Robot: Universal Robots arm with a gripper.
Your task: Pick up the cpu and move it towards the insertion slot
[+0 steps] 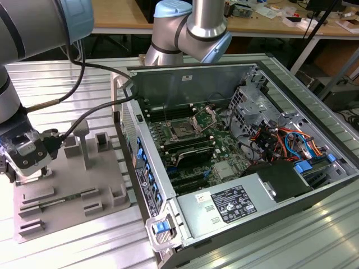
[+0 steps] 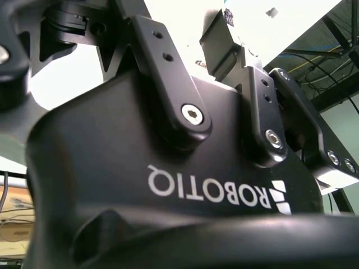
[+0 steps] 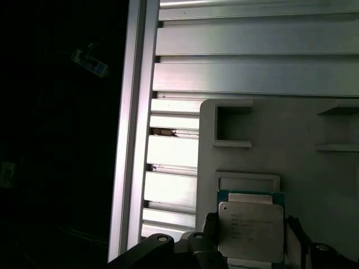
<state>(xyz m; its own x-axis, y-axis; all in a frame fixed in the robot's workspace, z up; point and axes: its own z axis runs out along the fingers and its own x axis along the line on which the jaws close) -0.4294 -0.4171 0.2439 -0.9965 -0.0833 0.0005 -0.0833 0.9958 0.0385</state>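
The gripper [image 1: 28, 165], over the grey tray [image 1: 67, 185] at the exterior view's left, looks clamped on the cpu [image 3: 251, 232] by opposite edges, the insertion slot [image 1: 183, 130] lying well apart toward the exterior view's right

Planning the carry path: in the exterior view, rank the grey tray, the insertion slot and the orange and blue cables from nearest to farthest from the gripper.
1. the grey tray, right under the gripper, at the exterior view's left.
2. the insertion slot, mid-board inside the case.
3. the orange and blue cables, toward the exterior view's right.
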